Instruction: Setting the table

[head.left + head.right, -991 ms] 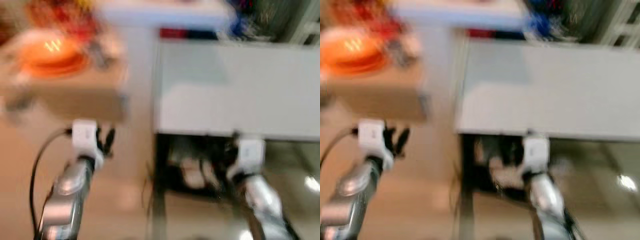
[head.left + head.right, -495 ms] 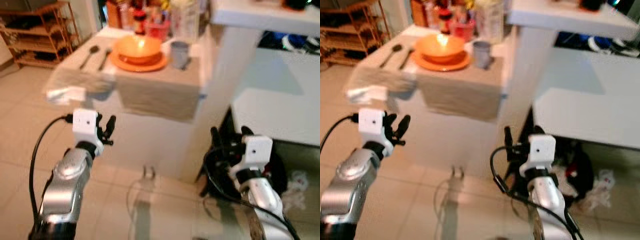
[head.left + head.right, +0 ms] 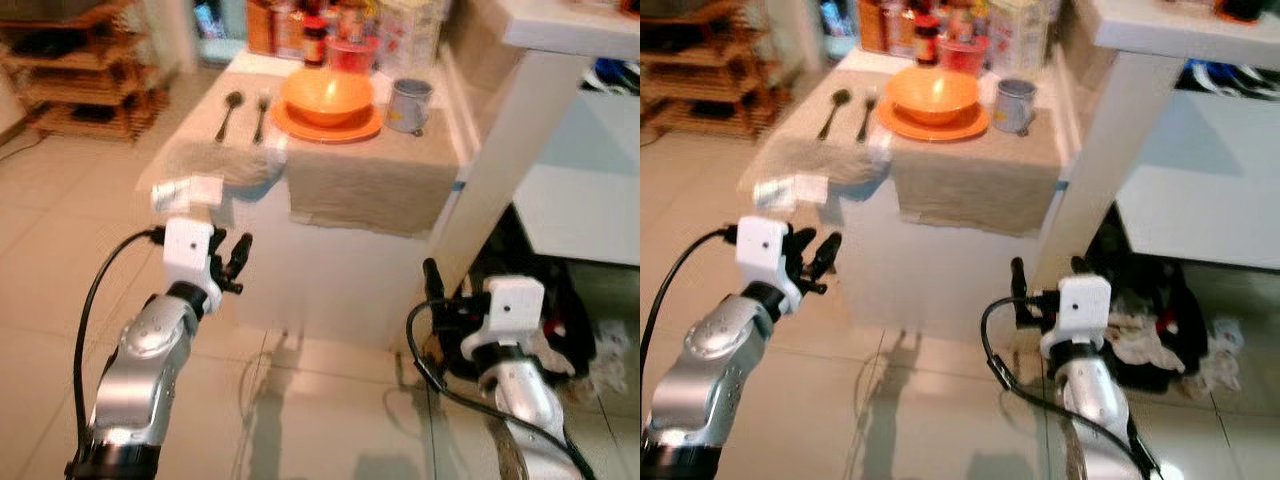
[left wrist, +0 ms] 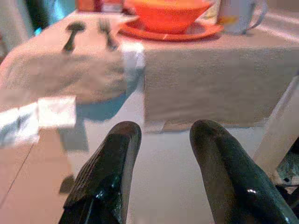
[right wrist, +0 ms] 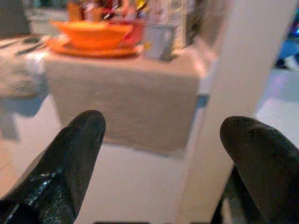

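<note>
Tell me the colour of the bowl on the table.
Orange; the bowl sits on a matching orange plate, clearest in the left eye view.

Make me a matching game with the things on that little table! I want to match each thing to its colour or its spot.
Things:
1. bowl
2. mug
3. spoon
4. fork

Clues:
A. grey, right of the plate
B. orange, sitting on the plate
C. between the spoon and the plate
D. farthest left of the four

Pairs: 1-B, 2-A, 3-D, 4-C

Wooden shelf rack [image 3: 75, 75], tiled floor [image 3: 40, 260], white pillar [image 3: 1095, 170]
</note>
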Robot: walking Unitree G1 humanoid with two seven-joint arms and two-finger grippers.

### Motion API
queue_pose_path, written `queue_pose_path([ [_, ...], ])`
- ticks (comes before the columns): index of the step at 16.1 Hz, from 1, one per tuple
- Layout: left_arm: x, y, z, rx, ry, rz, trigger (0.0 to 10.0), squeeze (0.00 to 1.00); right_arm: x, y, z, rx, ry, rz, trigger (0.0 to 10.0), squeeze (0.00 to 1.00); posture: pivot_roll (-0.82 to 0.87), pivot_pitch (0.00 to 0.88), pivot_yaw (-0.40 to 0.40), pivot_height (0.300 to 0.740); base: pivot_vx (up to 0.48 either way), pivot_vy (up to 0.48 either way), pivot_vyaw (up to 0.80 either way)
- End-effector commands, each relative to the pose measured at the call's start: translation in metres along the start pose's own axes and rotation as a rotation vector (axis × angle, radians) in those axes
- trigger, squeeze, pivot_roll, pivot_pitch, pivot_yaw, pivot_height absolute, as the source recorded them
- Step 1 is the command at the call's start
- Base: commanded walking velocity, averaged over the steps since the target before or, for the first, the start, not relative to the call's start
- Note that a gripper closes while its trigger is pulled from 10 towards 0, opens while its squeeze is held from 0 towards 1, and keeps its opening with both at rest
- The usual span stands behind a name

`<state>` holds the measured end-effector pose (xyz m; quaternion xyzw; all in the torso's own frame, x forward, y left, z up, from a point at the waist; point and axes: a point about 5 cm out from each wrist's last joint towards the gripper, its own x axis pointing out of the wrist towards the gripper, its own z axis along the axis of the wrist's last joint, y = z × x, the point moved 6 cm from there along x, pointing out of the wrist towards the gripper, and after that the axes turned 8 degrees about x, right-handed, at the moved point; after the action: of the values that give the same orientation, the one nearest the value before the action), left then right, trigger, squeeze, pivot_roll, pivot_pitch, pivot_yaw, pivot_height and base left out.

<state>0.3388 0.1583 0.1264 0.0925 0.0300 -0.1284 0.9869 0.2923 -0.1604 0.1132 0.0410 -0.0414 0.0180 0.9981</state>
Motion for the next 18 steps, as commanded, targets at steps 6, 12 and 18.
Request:
queue_pose_path([
  [6,0.0053,-0.0098,0.0117,0.020,-0.039,-0.039,10.0,0.00,0.0030,-0.0081,0.0040,-0.024,-0.029,-0.032,10.0,0.00,-0.07,0.001,0.016,0.740,0.435,0.000,0.00],
  [12,0.0054,-0.0100,0.0093,0.006,-0.029,-0.012,10.0,0.00,0.0040,-0.0066,-0.0001,-0.027,-0.021,-0.018,10.0,0.00,-0.07,0.003,0.010,0.740,0.354,0.047,0.00],
  [18,0.0098,-0.0043,0.0165,0.021,-0.049,0.019,10.0,0.00,0.0055,-0.0065,0.0001,-0.036,-0.027,-0.011,10.0,0.00,-0.07,0.000,0.012,0.740,0.000,0.000,0.00],
])
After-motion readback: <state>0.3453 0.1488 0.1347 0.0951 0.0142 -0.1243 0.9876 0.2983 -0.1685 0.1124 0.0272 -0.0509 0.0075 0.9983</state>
